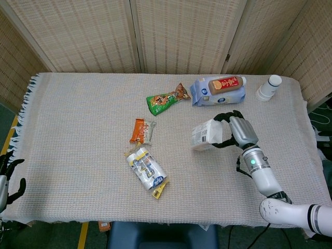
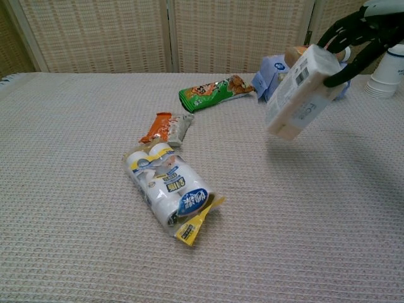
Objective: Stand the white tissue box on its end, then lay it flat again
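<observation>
Right hand (image 1: 239, 130) gripping tissue box (image 1: 206, 135), tilted and lifted clear of table (image 1: 78, 119) near right edge; left hand (image 1: 7, 179) idle, fingers spread, off front-left corner.

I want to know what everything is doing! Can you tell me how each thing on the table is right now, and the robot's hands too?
white tissue box: lifted off the table, tilted, held.
right hand: grips the box's upper end.
left hand: at the table's edge, fingers apart, holding nothing.
green snack bag: lying flat.
orange snack packet: lying flat.
roll pack: lying on its side.
blue wipes pack: flat, brown bottle on top.
paper cups: upright stack.
</observation>
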`<state>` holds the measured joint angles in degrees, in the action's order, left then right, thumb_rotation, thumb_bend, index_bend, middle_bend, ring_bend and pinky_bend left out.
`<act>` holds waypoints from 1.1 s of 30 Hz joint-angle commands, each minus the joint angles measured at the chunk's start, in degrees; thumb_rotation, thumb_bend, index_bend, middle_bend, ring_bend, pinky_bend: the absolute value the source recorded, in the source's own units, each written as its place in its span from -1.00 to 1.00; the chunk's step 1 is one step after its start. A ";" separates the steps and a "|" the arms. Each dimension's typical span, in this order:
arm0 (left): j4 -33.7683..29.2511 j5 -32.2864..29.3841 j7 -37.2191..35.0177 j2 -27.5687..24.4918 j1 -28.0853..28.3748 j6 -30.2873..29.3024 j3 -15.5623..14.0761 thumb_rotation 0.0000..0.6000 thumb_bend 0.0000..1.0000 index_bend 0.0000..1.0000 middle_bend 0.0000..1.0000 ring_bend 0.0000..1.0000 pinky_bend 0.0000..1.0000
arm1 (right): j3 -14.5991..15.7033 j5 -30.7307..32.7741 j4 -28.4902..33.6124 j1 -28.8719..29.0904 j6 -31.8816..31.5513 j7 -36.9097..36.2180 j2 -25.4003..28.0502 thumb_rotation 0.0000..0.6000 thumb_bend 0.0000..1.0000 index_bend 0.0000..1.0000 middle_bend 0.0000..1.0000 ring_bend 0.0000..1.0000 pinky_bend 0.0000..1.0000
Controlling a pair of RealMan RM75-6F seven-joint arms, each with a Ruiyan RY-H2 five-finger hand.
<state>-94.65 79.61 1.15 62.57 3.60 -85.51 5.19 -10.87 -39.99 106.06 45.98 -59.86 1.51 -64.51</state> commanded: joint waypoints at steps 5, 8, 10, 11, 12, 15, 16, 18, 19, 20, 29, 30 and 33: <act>0.04 -0.11 0.00 0.02 0.00 0.05 0.04 1.00 -0.02 -0.51 -1.00 -1.00 -0.76 | -1.21 -38.97 -24.73 -13.81 2.28 -61.99 -9.53 1.00 -1.00 0.18 0.03 -0.11 -1.00; 0.14 -0.17 -0.04 0.04 0.03 0.15 0.04 1.00 -0.03 -0.51 -1.00 -1.00 -0.76 | 1.12 -44.36 -33.37 -14.10 0.69 -73.35 -13.34 1.00 -1.00 0.18 0.03 -0.11 -1.00; 0.18 -0.22 -0.01 0.04 0.05 0.22 0.04 1.00 -0.03 -0.51 -1.00 -1.00 -0.76 | 2.47 -46.31 -38.97 -14.15 -0.35 -77.03 -16.16 1.00 -1.00 0.18 0.03 -0.11 -1.00; 0.17 -0.25 0.04 0.04 0.06 0.25 0.04 1.00 -0.03 -0.51 -1.00 -1.00 -0.76 | 2.96 -46.77 -41.05 -14.19 -0.65 -77.74 -17.33 1.00 -1.00 0.18 0.03 -0.11 -1.00; 0.17 -0.26 0.06 0.04 0.05 0.27 0.02 1.00 -0.03 -0.51 -1.00 -1.00 -0.76 | 3.35 -47.11 -42.99 -14.24 -0.99 -78.06 -18.47 1.00 -1.00 0.18 0.03 -0.11 -1.00; 0.18 -0.33 0.09 0.05 0.07 0.31 0.04 1.00 -0.03 -0.51 -1.00 -1.00 -0.76 | 4.21 -47.64 -48.25 -14.36 -1.92 -78.13 -21.92 1.00 -0.99 0.18 0.03 -0.11 -1.00; 0.17 -0.37 0.07 0.05 0.06 0.34 0.04 1.00 -0.03 -0.51 -1.00 -1.00 -0.76 | 4.43 -47.76 -49.89 -14.37 -2.26 -78.26 -23.08 1.00 -0.99 0.18 0.03 -0.11 -1.00; 0.18 -0.43 0.12 0.03 0.07 0.40 0.05 1.00 -0.03 -0.51 -1.00 -1.00 -0.76 | 4.66 -47.87 -52.17 -14.35 -2.71 -78.27 -24.74 1.00 -0.98 0.18 0.03 -0.11 -1.00; 0.17 -0.46 0.14 0.03 0.08 0.41 0.06 1.00 -0.03 -0.51 -1.00 -1.00 -0.76 | 4.92 -48.10 -53.41 -14.20 -2.78 -78.33 -25.61 1.00 -0.98 0.18 0.03 -0.11 -1.00; 0.12 -0.44 0.15 -0.01 0.04 0.35 0.04 1.00 -0.03 -0.51 -1.00 -1.00 -0.76 | 5.11 -48.32 -54.21 -14.08 -2.92 -78.52 -26.21 1.00 -0.97 0.18 0.03 -0.11 -1.00; 0.31 -0.75 -0.29 -0.13 -0.01 0.39 0.21 1.00 -0.03 -0.51 -1.00 -1.00 -0.76 | 6.09 -49.41 -60.64 -12.89 -4.06 -79.54 -30.74 1.00 -0.93 0.18 0.03 -0.11 -1.00; 0.32 -0.77 -0.36 -0.16 -0.01 0.43 0.20 1.00 -0.03 -0.51 -1.00 -1.00 -0.76 | 6.19 -49.44 -61.46 -12.84 -4.14 -78.90 -31.19 1.00 -0.92 0.18 0.03 -0.11 -1.00; 0.40 -0.71 -0.36 -0.13 0.05 0.54 0.17 1.00 -0.03 -0.51 -1.00 -1.00 -0.76 | 6.47 -49.24 -64.10 -12.74 -3.90 -74.94 -32.66 1.00 -0.91 0.19 0.04 -0.11 -1.00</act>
<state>-94.25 78.90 0.79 62.44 3.64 -84.98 5.37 -4.62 -89.36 43.54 33.10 -63.77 -75.90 -95.98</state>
